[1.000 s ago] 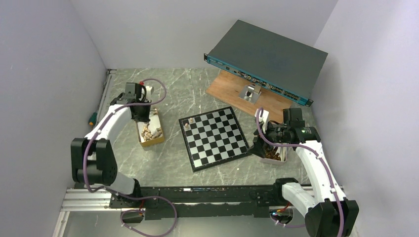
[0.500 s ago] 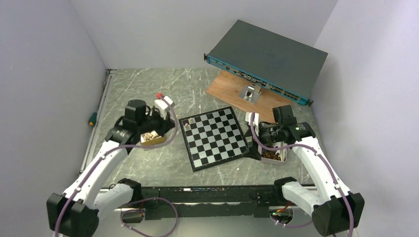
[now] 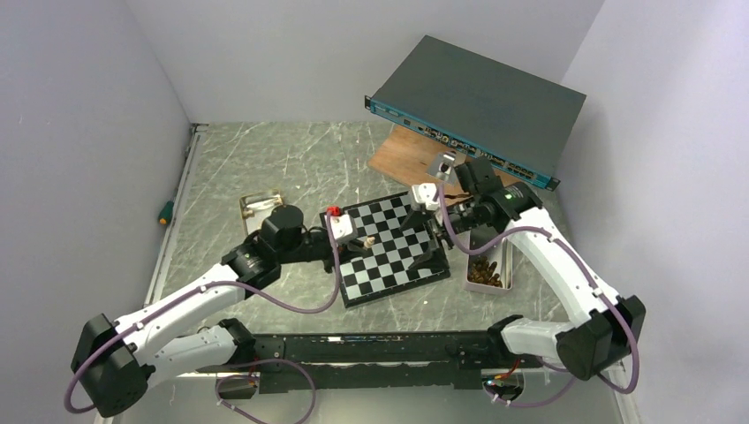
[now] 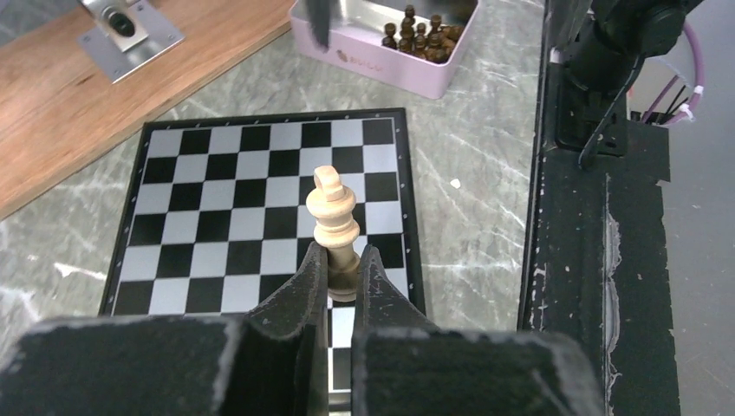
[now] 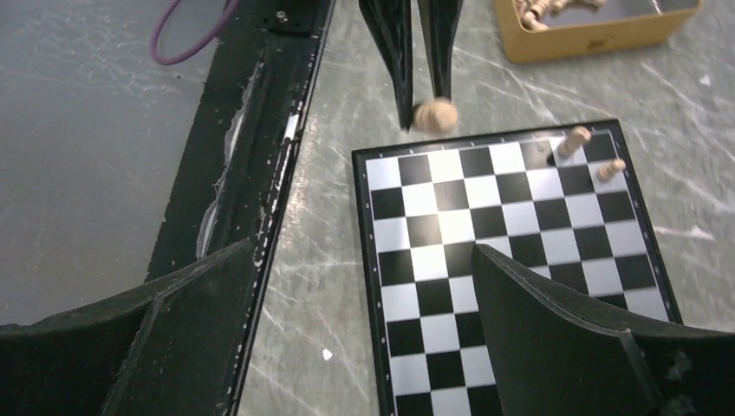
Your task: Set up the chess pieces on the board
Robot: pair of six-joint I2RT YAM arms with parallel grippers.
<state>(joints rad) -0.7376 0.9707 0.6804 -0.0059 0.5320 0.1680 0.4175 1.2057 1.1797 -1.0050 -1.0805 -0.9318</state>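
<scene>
Currently | left gripper (image 4: 340, 270) pinches light tan king (image 4: 331, 208) by its base, tipped nearly level | board (image 4: 217, 186) directly beneath, frame centre | right gripper (image 5: 362, 253) spread wide, empty, over board's upper right in top view

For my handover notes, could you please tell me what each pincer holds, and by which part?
Left pincer grips a light piece by its base; right pincer holds nothing.

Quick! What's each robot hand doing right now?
Left gripper: shut on a tan piece.
Right gripper: open, holding nothing.
</scene>
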